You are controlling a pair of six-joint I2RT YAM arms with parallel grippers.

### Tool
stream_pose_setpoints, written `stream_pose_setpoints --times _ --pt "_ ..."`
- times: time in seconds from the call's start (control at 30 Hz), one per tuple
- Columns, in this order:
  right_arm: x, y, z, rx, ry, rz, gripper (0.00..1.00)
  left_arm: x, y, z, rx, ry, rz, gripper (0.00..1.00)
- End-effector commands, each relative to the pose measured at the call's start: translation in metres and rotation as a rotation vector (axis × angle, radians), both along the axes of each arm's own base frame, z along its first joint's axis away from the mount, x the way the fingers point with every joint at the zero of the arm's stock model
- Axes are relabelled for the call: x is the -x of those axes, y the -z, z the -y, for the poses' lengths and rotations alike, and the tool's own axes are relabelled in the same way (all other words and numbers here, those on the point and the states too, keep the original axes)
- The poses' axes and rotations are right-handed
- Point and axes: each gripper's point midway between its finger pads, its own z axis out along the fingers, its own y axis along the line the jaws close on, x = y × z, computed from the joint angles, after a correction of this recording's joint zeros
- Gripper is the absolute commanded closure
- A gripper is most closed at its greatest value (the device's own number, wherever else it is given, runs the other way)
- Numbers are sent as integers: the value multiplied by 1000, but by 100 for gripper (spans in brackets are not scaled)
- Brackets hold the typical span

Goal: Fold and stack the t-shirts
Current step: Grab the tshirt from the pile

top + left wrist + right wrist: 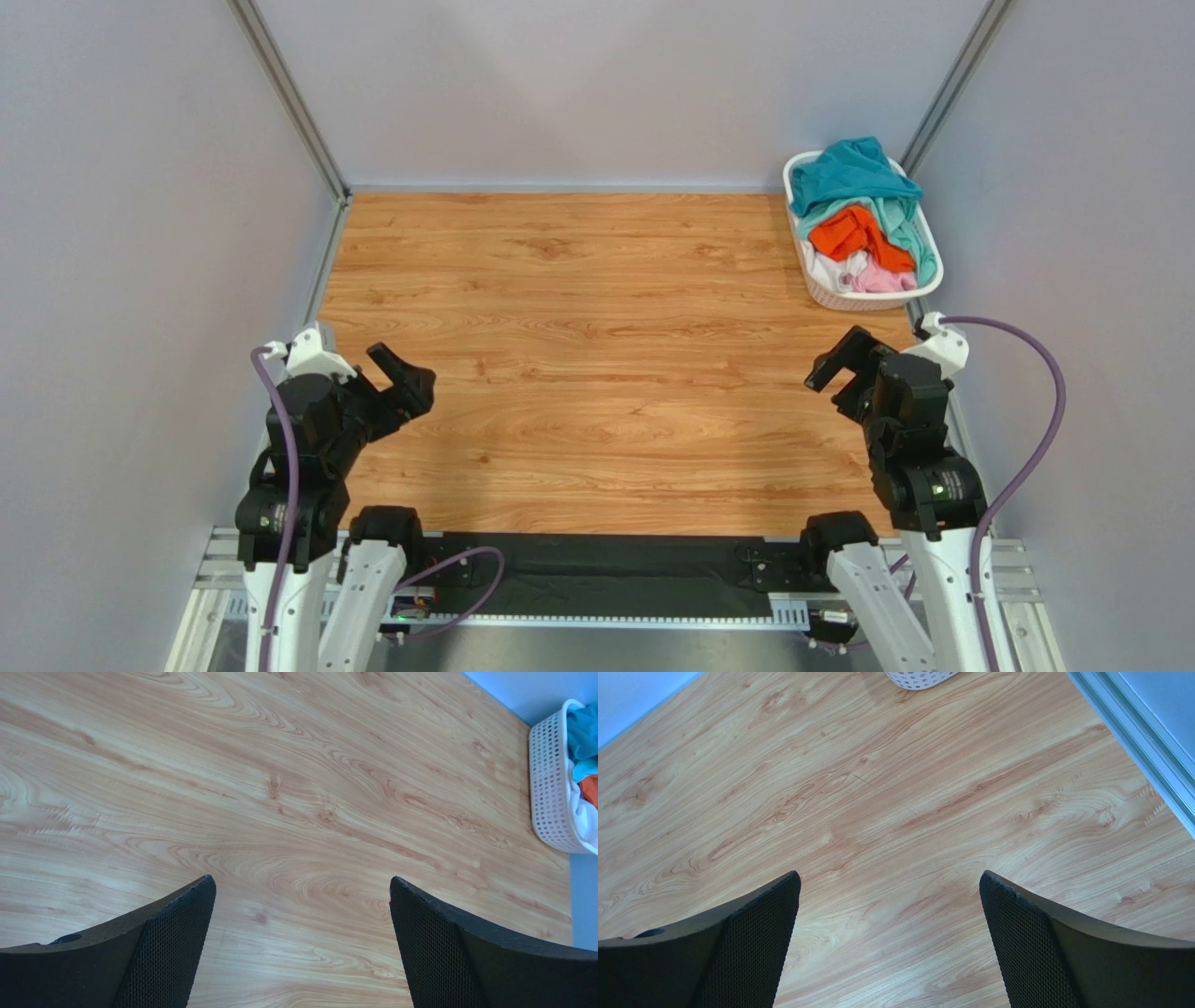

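Note:
The t-shirts lie crumpled in a white lattice basket (819,275) at the back right. A teal-blue shirt (850,171) is on top, with an orange one (856,233), a mint-green one (915,241) and a pale pink one (881,280) under it. My left gripper (403,375) is open and empty over the table's near left. My right gripper (839,361) is open and empty near the right edge, in front of the basket. In the left wrist view the basket (551,784) shows at the far right with teal cloth (582,731) in it.
The wooden table (603,350) has grey walls on the left, back and right. The right wrist view shows the basket's bottom edge (917,679) at the top and the metal wall rail (1137,735) at the right.

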Motion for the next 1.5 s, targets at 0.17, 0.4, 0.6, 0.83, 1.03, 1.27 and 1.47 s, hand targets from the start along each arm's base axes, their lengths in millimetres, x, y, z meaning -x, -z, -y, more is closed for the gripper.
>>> stream_pose_setpoints --times 0.17,0.4,0.6,0.83,1.03,1.27,1.47 --pt "-14 -32 -18 -29 -103 102 0 0 7 1 -35 40 -9 0" --pt "-49 -46 -12 17 -63 50 0 0 8 2 -88 87 -25 0" --pt "-97 -79 3 69 27 18 0 0 2 7 -97 129 -12 0" --pt "-194 -104 37 58 77 -23 0 -2 9 8 -90 128 -33 0" --pt "-282 -63 86 -21 128 -91 0 -2 12 9 -86 134 -49 0" --pt "-362 -40 129 -103 187 -45 0 -3 14 14 -72 159 -43 0" --pt "-410 -14 149 -89 216 26 0 -1 17 14 -65 153 -38 0"
